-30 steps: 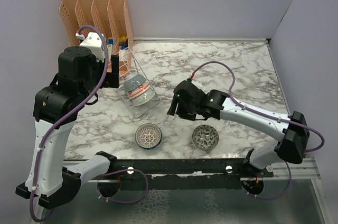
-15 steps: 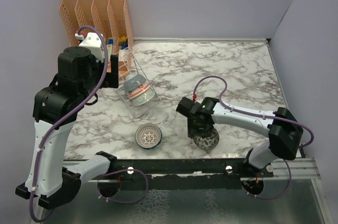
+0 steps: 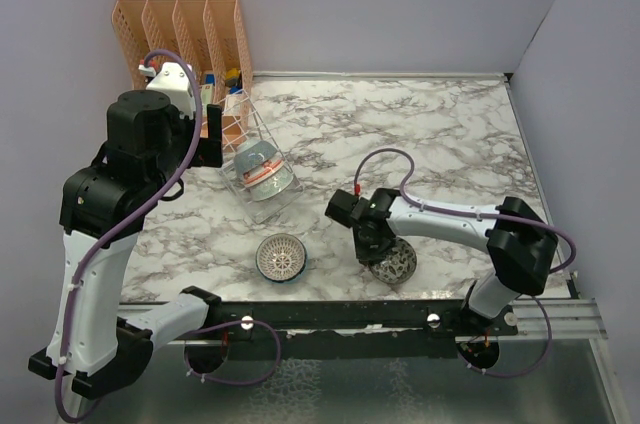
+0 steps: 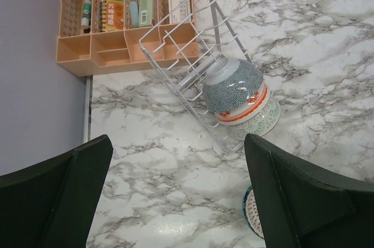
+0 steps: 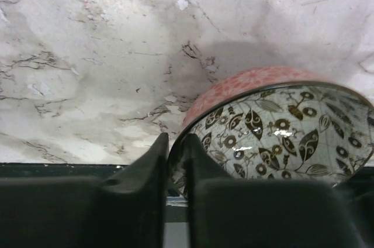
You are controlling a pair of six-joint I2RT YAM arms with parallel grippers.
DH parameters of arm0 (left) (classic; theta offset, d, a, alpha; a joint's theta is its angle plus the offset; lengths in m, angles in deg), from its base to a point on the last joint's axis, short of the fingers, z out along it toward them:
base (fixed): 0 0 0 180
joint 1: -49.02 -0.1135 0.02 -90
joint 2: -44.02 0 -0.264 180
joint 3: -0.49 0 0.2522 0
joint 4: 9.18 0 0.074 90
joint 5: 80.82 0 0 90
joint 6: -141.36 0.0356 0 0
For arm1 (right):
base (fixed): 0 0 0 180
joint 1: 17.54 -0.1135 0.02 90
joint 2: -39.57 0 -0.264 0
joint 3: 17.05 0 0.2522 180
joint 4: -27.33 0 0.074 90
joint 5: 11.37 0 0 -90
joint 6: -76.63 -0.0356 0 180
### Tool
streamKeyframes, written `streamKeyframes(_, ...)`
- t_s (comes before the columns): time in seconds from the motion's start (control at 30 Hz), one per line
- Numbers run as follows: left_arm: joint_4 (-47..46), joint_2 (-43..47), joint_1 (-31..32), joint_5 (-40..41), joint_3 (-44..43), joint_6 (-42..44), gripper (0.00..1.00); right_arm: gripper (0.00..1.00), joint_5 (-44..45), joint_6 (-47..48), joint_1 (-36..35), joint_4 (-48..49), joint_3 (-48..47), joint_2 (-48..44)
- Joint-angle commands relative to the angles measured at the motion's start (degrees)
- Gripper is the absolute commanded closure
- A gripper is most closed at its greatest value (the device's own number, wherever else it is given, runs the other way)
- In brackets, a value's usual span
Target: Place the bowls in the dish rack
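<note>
Left end effector [image 4: 175, 201]: open wide, with nothing between its fingers [image 4: 52, 201]. It hangs above the tabletop [image 3: 440, 134], close to the dish rack and not touching it.
Orange organizer [image 3: 180, 29]: in the far left corner, against the wall. Small packages stand in its slots.
Dish rack [image 4: 193, 55]: thin silvery wire, leaning over, just in front of the organizer. I cannot tell if the two touch.
Three bowls [image 4: 236, 87]: nested together on their sides at the near end of the rack. One has a blue-green scale pattern, the middle one a red rim, and the last is pale green.
Lattice bowl [image 3: 281, 256]: upright on the tabletop near the front edge, apart from the rack.
Right end effector [image 5: 173, 148]: closed on the rim of the leaf-patterned bowl, one finger outside and one inside.
Leaf-patterned bowl [image 5: 274, 125]: pink outside, dark leaves inside. It is near the front edge, to the right of the lattice bowl and outside the rack. I cannot tell if it is lifted.
</note>
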Motion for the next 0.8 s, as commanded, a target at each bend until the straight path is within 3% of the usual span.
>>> streamKeyframes(0.0, -0.36, 0.56, 0.24, 1.69, -0.42, 0.86, 0.01, 0.99, 2.60, -0.13, -0.56, -2.71, -2.10, 0.59)
streamKeyframes(0.2, -0.36, 0.19, 0.20, 1.27, -2.21, 1.02, 0.01, 0.99, 4.99, -1.82, -0.59, -4.02, -11.71, -3.49)
streamKeyframes(0.33, -0.53, -0.41, 0.19, 1.08, -4.25, 0.94, 0.01, 0.99, 4.85, -0.09, -0.49, 8.37, -19.24, -7.33)
streamKeyframes(0.4, -0.51, -0.67, 0.21, 0.94, -5.36, 0.86, 0.01, 0.99, 4.34, 0.31, -0.12, 17.80, -21.27, -8.22)
streamKeyframes(0.57, -0.11, -1.17, 0.31, 0.90, -8.12, 0.77, 0.01, 0.99, -0.61, 0.68, 1.73, 55.61, -18.03, -8.07)
streamKeyframes(0.77, -0.16, -0.71, 0.28, 1.64, -9.57, 0.87, 0.01, 0.99, 2.11, 1.10, 1.83, 93.32, -14.42, -0.43)
